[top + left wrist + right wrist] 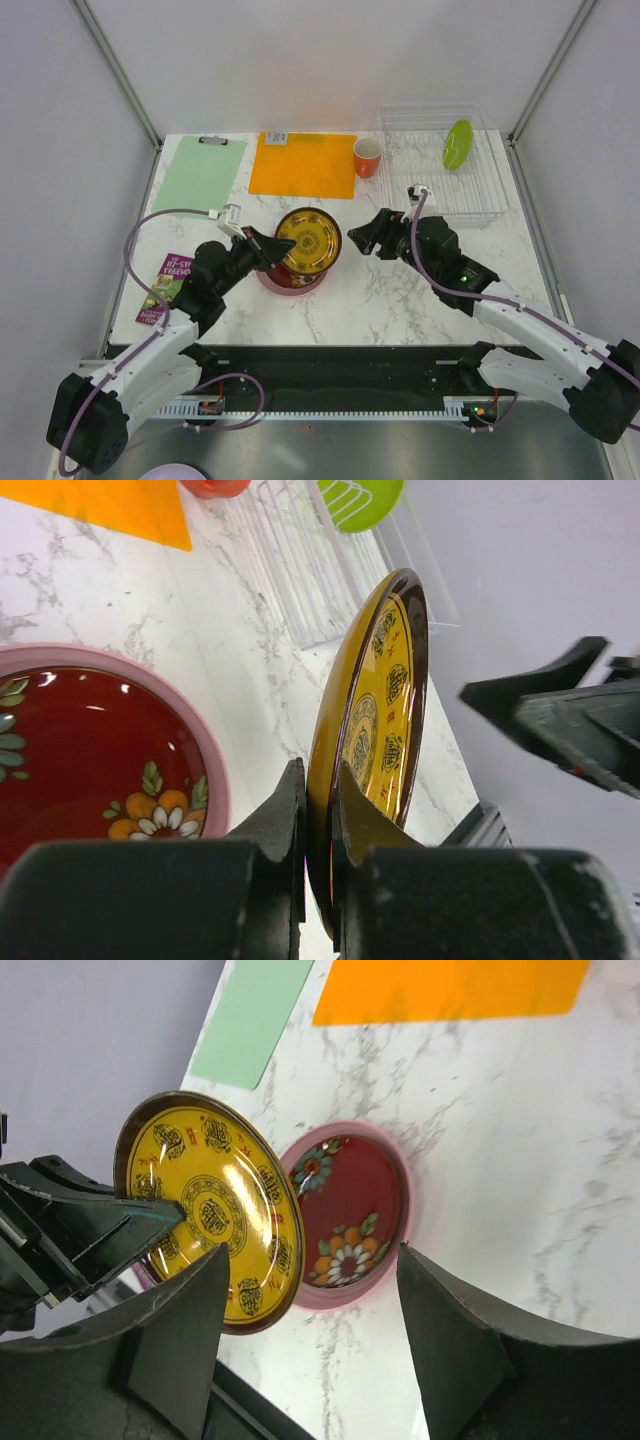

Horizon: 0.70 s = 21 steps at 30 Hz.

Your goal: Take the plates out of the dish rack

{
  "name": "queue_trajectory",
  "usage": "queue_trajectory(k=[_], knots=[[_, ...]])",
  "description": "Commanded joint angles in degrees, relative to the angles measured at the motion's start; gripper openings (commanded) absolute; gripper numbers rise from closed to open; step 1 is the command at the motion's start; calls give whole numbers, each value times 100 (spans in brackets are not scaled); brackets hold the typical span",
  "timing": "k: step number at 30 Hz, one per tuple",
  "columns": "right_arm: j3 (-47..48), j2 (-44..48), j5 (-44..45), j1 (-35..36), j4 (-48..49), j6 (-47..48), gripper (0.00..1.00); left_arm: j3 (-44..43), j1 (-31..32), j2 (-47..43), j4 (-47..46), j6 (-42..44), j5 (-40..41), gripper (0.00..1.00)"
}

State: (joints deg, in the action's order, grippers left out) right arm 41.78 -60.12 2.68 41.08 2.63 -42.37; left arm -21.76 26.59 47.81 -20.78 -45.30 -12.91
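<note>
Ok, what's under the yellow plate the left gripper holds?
The dark red floral plate, nested in the pink plate. From above, the yellow plate hides most of both; anything beneath them is covered.

Clear wire dish rack (450, 195) holds the lime green plate (458, 144) on edge; left of the rack, the dark red floral plate (355, 1200) nests in the pink plate (404, 1195); the yellow-gold plate (308, 241) is tilted above them.
</note>
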Motion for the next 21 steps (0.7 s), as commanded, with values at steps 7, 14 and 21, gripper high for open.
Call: queue_trajectory(k=[7,14,21], knots=[[463,782,1516,-56,-1397,879,79,66,-154,693,294,513,913,2],[489,493,1446,-100,-1424,941,79,207,-417,1282,-14,522,922,2],[568,264,1393,-118,-1432,1029,79,348,-690,1888,-418,478,755,2]])
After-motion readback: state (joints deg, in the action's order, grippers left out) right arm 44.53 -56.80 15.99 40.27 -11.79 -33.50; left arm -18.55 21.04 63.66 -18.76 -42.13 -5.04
